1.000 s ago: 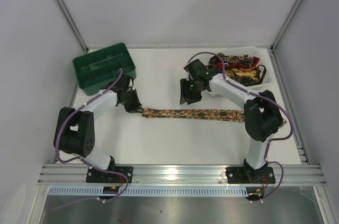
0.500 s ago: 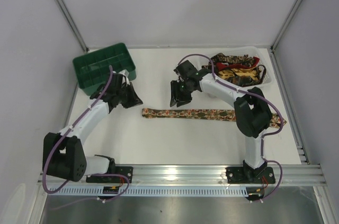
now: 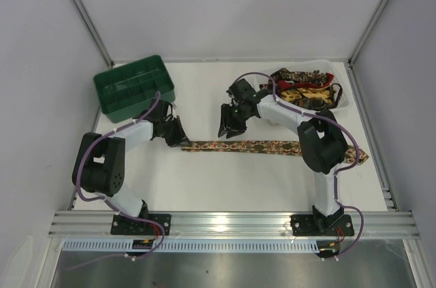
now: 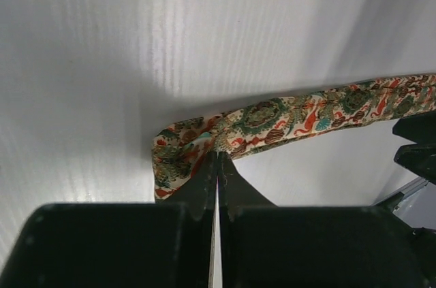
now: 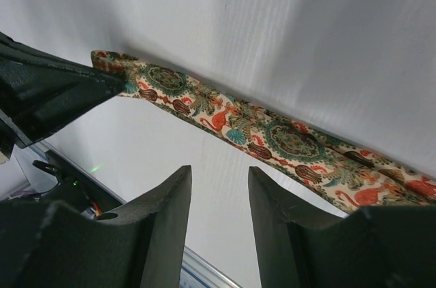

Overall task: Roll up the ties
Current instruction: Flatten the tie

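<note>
One paisley tie [image 3: 262,146] lies flat and stretched left to right across the middle of the table. My left gripper [image 3: 178,138] is at its left end. In the left wrist view the gripper [image 4: 218,155] is shut, with the bunched end of the tie [image 4: 286,114] under its tips. My right gripper [image 3: 229,127] hovers just behind the tie, a little right of the left gripper. In the right wrist view it [image 5: 219,172] is open and empty, with the tie [image 5: 272,135] beyond its fingertips. More ties [image 3: 306,90] lie heaped at the back right.
A green compartmented crate [image 3: 133,87] stands at the back left, close behind the left arm. A white tray [image 3: 344,97] at the back right holds the heap of ties. White walls enclose the table on three sides.
The left gripper lifted away toward the crate half a second ago and has come back down onto the tie's left end. The right gripper has shifted left, and the tie has moved slightly.
</note>
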Controlling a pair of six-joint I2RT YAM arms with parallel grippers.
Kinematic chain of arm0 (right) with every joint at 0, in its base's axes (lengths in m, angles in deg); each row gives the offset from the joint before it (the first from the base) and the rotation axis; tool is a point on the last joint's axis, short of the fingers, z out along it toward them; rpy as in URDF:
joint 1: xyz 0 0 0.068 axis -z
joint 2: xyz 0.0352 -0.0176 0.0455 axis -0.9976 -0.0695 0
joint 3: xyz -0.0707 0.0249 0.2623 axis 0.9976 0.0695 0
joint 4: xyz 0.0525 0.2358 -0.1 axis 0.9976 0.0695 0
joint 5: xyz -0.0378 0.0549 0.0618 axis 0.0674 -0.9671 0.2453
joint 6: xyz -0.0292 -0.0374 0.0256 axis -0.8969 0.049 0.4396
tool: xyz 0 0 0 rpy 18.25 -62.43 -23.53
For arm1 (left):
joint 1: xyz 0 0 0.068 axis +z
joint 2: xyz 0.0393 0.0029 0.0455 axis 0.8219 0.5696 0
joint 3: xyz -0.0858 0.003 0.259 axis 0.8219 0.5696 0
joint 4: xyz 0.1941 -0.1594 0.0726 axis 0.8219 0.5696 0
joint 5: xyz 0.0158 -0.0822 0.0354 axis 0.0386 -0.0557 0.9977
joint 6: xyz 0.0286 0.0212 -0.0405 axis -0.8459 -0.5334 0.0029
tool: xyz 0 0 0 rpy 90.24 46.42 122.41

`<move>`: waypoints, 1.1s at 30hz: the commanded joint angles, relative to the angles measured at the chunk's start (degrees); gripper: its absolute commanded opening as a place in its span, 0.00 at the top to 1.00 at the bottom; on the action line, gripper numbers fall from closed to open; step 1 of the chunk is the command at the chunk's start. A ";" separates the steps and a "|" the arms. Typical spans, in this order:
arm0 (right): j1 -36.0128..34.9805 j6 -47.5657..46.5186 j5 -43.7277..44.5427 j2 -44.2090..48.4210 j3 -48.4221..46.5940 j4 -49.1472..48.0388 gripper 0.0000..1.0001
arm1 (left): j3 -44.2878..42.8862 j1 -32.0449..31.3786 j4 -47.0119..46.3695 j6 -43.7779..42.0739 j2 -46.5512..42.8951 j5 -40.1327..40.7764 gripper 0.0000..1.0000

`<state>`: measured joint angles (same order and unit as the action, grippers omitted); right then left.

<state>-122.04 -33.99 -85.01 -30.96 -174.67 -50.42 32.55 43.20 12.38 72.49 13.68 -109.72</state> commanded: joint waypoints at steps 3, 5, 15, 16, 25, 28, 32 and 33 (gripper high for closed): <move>-1.49 2.00 -3.16 -2.50 -0.01 -2.90 0.55 | 3.39 2.32 -2.17 -3.88 0.61 1.21 1.00; -1.76 2.00 -3.77 -3.55 -0.45 -3.17 0.55 | 5.06 3.20 -3.48 -4.06 1.57 1.30 1.00; -3.52 2.53 -5.88 -6.63 -4.49 -4.66 0.62 | 6.73 3.55 -2.26 -6.08 -0.51 2.36 0.99; -3.87 2.53 -5.97 -6.81 -4.76 -4.75 0.64 | 7.09 3.55 -2.00 -5.99 -1.92 2.01 1.00; -8.35 6.65 -8.52 -9.88 -6.87 -12.92 1.00 | 6.48 3.46 3.44 -4.06 -13.62 1.38 0.88; -9.23 8.59 -8.61 -10.94 -7.05 -14.15 1.00 | 6.56 3.55 4.76 -4.14 -16.87 3.14 0.72; -9.06 8.77 -7.03 -12.34 -6.26 -14.59 1.00 | 6.56 4.60 5.82 -5.20 -15.39 3.50 0.61; -8.97 8.77 -7.03 -12.70 -6.17 -14.68 1.00 | 6.48 4.87 5.91 -5.29 -14.69 3.41 0.58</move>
<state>-131.57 -26.36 -92.10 -42.45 -179.61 -63.03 40.01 46.77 16.69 68.66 -1.62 -107.17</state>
